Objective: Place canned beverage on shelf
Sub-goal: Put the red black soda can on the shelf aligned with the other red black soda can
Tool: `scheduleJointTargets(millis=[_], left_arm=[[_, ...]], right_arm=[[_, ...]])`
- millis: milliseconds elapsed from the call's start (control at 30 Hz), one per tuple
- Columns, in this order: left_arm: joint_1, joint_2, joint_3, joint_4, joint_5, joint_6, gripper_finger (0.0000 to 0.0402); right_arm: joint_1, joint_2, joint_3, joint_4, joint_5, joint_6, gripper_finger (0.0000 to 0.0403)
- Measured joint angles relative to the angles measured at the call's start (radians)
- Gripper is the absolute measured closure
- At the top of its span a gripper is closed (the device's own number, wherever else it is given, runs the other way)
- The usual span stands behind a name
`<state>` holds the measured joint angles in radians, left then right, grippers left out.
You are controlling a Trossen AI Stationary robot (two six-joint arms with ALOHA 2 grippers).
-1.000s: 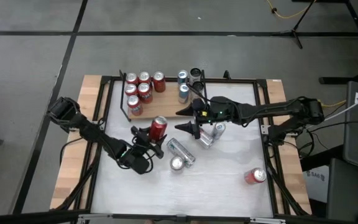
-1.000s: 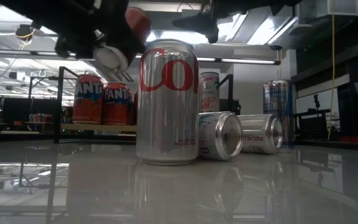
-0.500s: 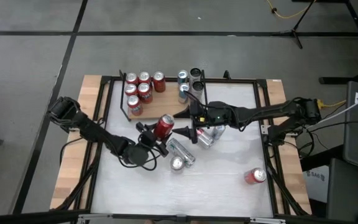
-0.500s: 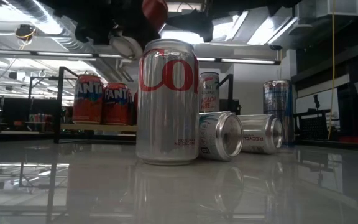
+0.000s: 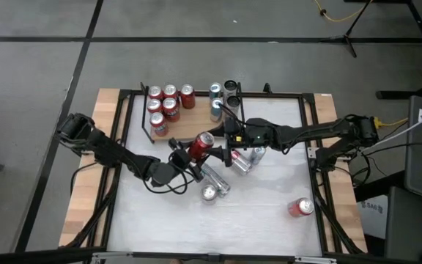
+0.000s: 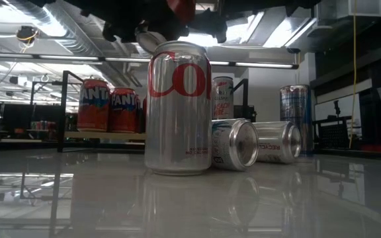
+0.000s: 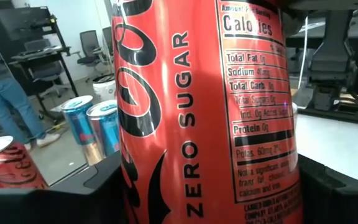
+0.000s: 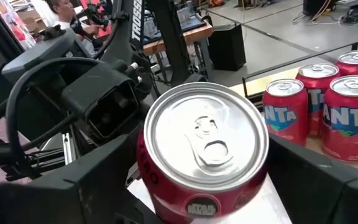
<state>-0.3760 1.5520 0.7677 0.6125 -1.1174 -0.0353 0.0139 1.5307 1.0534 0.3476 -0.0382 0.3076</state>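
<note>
A red Zero Sugar can [image 5: 202,144] [image 7: 204,106] hangs over the table's middle, just in front of the shelf. My left gripper [image 5: 197,151] [image 7: 204,196] is shut on it. The can's silver top [image 8: 205,138] faces my right gripper [image 5: 217,144] [image 8: 197,199]. That gripper is open, with a finger on either side of the top end. The shelf [image 5: 191,126], a wooden board with black rails, carries several red cans [image 5: 163,105] standing at its left end. My left gripper pinches the can's side wall [image 7: 135,186] between its two fingers, one on each side. The fingers [image 7: 48,202] come in level from the table's near left and lie across the can. The can is lifted clear and lies slanted, its top toward my right gripper. My right gripper has its fingers [image 8: 319,180] beside the can's top rim; I cannot tell whether they touch it.
Silver cans [image 5: 212,180] [image 5: 244,160] lie on the white tabletop just below the grippers, and one stands upright [image 6: 177,109]. A red can [image 5: 300,207] stands near the right front. Blue and dark cans [image 5: 217,103] stand at the shelf's right end.
My left gripper has carried the red can up and toward the table's right and far side, near the shelf. It has rolled on the way, so the can's top now points at my right gripper and sits between its fingers.
</note>
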Motion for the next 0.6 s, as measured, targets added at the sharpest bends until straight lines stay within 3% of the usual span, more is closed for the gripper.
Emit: scheduleJointTargets(millis=[367, 600], left_arm=[[0.052, 0.0, 0.0, 0.01, 0.069, 0.02, 0.011], [0.055, -0.001, 0.0, 0.001, 0.072, 0.018, 0.011]], right_arm=[[-0.002, 0.01, 0.0, 0.001, 0.003, -0.024, 0.0057], [-0.001, 0.034, 0.0, 0.039, 0.025, -0.03, 0.0108]])
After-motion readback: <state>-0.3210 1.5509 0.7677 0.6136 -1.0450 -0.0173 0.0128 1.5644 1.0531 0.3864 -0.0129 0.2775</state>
